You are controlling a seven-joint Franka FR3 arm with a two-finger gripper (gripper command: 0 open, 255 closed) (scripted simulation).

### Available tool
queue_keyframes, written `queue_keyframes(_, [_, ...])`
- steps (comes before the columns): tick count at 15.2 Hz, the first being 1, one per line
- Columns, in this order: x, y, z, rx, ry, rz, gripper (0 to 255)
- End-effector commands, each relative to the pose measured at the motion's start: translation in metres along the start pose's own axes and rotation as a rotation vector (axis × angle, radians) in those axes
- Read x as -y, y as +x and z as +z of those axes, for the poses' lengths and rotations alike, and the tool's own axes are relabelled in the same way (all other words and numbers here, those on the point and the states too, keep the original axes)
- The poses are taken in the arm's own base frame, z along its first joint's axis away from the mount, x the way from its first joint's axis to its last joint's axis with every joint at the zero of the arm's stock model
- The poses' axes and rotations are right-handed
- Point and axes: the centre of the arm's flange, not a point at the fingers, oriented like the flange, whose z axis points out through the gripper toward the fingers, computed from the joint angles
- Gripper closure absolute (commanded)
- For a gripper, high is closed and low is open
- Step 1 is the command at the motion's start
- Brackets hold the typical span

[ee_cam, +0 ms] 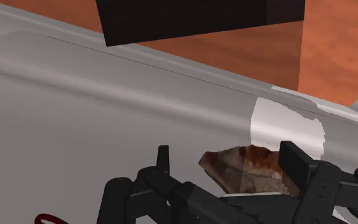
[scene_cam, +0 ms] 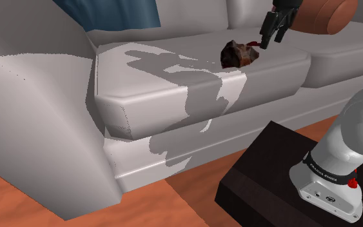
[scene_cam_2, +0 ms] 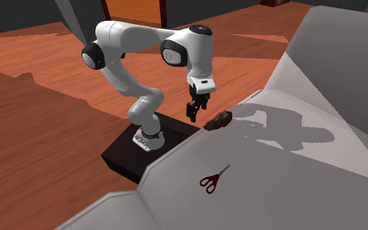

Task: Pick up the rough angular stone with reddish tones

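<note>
While the stone [scene_cam: 239, 54] lies near the cushion [scene_cam: 173, 84] edge, the gripper [scene_cam: 271, 40] hangs just beside it, fingers [ee_cam: 163, 162] spread

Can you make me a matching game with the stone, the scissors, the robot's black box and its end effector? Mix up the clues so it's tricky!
Things:
1. stone
2. scissors
3. stand
4. end effector

Clues:
A. black box on the orange floor
B. open, close to the stone
C. red handles, lying on the sofa
D. rough, brown and reddish

Pairs: 1-D, 2-C, 3-A, 4-B.
</note>
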Motion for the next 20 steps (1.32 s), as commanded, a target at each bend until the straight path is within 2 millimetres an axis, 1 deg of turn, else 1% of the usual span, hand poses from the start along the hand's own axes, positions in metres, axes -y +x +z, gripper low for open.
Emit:
queue_keyframes(1, [0.000, 0.000, 0.000, 0.000, 0.000, 0.000, 0])
queue_keyframes(4, [0.005, 0.037, -0.004, -0.007, 0.056, -0.365, 0])
queue_keyframes(6, [0.016, 0.060, -0.007, -0.011, 0.094, -0.608, 0])
queue_keyframes(8, [0.031, 0.079, -0.010, -0.016, 0.131, -0.851, 0])
queue_keyframes(9, [0.036, 0.083, -0.011, -0.017, 0.140, -0.908, 0])
queue_keyframes(16, [0.037, 0.081, 0.026, -0.017, 0.140, -0.908, 0])
queue_keyframes(18, [0.037, 0.080, 0.029, -0.017, 0.140, -0.908, 0])
queue_keyframes(19, [0.037, 0.080, 0.028, -0.017, 0.140, -0.908, 255])
queue_keyframes(20, [0.036, 0.080, 0.028, -0.017, 0.140, -0.908, 255])
